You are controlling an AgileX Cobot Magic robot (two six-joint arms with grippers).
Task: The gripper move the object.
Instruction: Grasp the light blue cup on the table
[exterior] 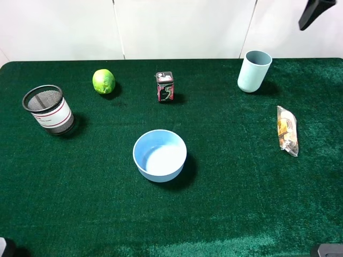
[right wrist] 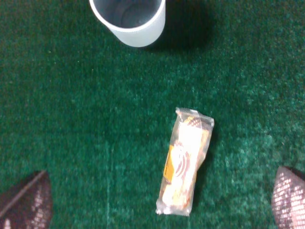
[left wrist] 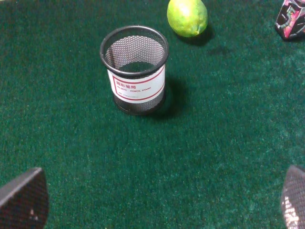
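Note:
The tall pale blue-green cup stands upright at the back right of the green table. It also shows in the right wrist view, partly cut off, greyish inside and empty. My right gripper is open and empty, well short of the cup, with a snack packet between them. Only a bit of the right gripper shows at the top right corner of the head view. My left gripper is open and empty, facing the black mesh cup. A bit of the left arm shows at the front left corner.
A clear snack packet lies in front of the cup. A light blue bowl sits mid-table. A black mesh cup, a lime and a small dark box stand further left.

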